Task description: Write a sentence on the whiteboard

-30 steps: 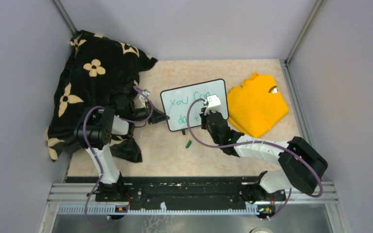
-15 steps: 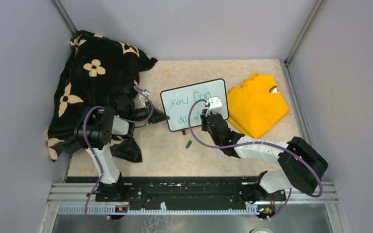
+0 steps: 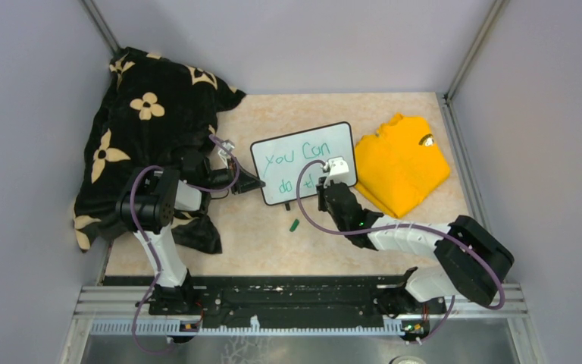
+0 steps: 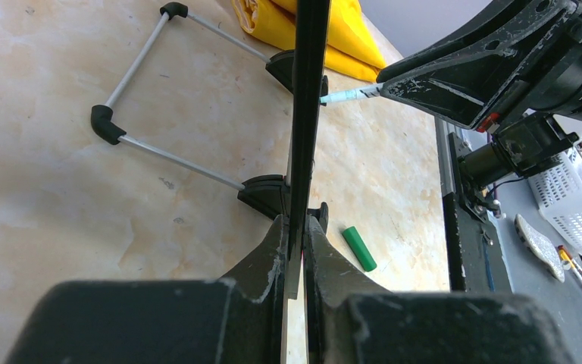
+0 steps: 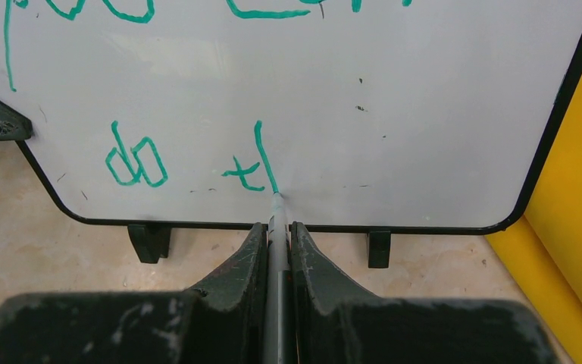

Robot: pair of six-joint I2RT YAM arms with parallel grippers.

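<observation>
The whiteboard (image 3: 295, 155) stands tilted at mid-table, with green writing "You Can" above "do t" and a fresh stroke. My left gripper (image 3: 255, 183) is shut on its left edge; in the left wrist view the board (image 4: 308, 91) is edge-on between the jaws of that gripper (image 4: 297, 227). My right gripper (image 5: 276, 231) is shut on a grey marker (image 5: 276, 216). The marker's tip touches the whiteboard (image 5: 394, 114) at the foot of the long stroke beside the "t". From above, the right gripper (image 3: 324, 184) sits at the board's lower right.
A black blanket with beige flowers (image 3: 148, 129) lies heaped at the left, under the left arm. A folded yellow shirt (image 3: 402, 163) lies right of the board. A green marker cap (image 3: 294, 225) rests in front of the board. The board's wire stand (image 4: 144, 114) props it behind.
The right gripper slid slightly down and toward me along the board. A new long stroke now stands beside the "t". The left arm has not moved.
</observation>
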